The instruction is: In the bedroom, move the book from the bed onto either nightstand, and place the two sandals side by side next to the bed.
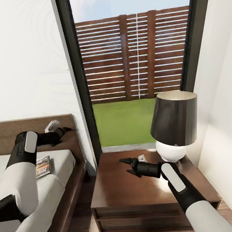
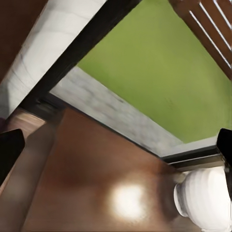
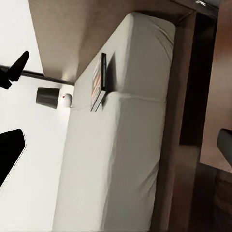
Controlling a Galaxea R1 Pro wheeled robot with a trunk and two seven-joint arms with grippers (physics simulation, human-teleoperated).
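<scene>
On the bed (image 1: 60,167), the book (image 1: 42,166) lies ungrasped; both grippers, left (image 1: 65,130) and right (image 1: 129,166), are spread, empty. Reaching carelessly risks the right arm striking the lamp (image 1: 174,125).

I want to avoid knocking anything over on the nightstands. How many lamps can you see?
2. One lamp stands at the back right of the near nightstand, beside the right gripper. A second lamp shows beyond the bed's far side.

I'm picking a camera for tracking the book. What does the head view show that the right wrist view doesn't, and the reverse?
Head view's own: the black-shaded lamp close up and the window with fence and grass outside. Right wrist view's own: the mattress's long side and a far lamp beyond it. Shared: the book lying on the bed.
</scene>
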